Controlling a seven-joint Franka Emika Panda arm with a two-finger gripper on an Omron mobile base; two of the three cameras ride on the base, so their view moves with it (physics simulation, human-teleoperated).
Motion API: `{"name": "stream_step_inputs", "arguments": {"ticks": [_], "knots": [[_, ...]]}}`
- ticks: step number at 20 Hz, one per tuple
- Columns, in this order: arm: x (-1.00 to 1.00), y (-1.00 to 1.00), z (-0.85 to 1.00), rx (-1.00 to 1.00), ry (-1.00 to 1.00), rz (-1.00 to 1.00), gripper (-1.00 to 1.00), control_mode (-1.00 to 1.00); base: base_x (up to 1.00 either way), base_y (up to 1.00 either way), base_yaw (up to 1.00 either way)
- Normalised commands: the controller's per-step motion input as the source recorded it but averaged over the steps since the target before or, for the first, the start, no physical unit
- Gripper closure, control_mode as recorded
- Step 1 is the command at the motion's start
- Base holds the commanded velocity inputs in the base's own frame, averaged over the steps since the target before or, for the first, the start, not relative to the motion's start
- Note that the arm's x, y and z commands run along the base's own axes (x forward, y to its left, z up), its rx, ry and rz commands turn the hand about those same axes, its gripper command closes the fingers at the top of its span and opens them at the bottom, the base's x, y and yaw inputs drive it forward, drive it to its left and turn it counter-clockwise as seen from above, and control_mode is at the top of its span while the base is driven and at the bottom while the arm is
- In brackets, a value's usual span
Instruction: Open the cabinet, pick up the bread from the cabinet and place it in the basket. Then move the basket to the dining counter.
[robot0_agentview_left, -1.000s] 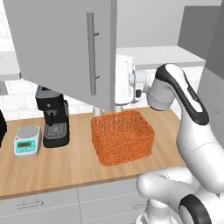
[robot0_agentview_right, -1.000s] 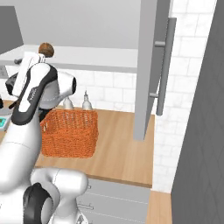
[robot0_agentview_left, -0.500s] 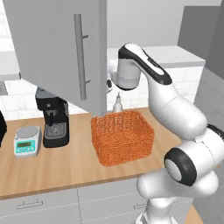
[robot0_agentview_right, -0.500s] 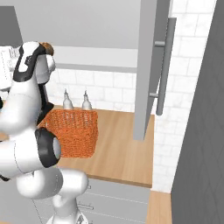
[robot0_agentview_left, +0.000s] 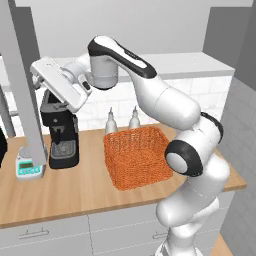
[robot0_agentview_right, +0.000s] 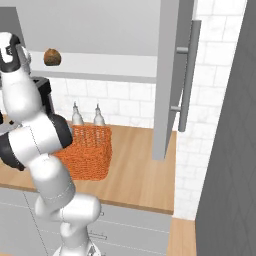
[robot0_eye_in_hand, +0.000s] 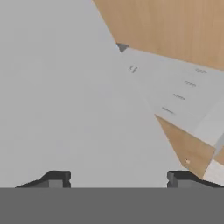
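Room: simulated kitchen, white tiled wall, wooden bench (robot0_agentview_left: 75, 190) under the cabinet (robot0_agentview_right: 120, 30).
Cabinet: both doors swung wide; left door (robot0_agentview_left: 22, 100) edge-on just beside the gripper, right door (robot0_agentview_right: 172, 75) well off to its far side.
Gripper (robot0_eye_in_hand: 118, 177): raised at shelf height beside the left door, tips well apart with nothing between them (facing plain grey panel).
Bread (robot0_agentview_right: 52, 57): on the cabinet shelf, close by the gripper, not yet touched.
Basket (robot0_agentview_left: 140, 155): on the bench, lower than the gripper and off to one side, no bread in it.
Progress: opening done; picking, placing and carrying to the dining counter remain.
Change: since a second ago the left door has swung further open and the arm has followed it leftward.
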Motion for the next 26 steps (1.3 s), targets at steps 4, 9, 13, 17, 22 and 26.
{"name": "stream_step_inputs", "arguments": {"ticks": [4,9,13,17,22,26], "knots": [[0.00,0.19,-0.26,0.00,-0.05,-0.12,-1.00,-1.00,0.00,0.00,0.00],[0.21,-0.71,-0.65,0.00,-0.06,-0.27,-1.00,-1.00,0.00,0.00,0.00],[0.13,-1.00,-0.84,-0.01,-0.20,-0.27,-1.00,-1.00,0.00,0.00,0.00],[-0.06,-0.91,-1.00,-0.30,-0.49,-0.31,-1.00,-1.00,0.00,0.00,0.00],[-0.09,-0.67,-0.84,-0.56,-0.57,-0.35,-1.00,-1.00,0.00,0.00,0.00],[0.00,-0.38,-0.14,-0.58,-0.81,-0.20,-1.00,-1.00,0.00,0.00,0.00]]}}
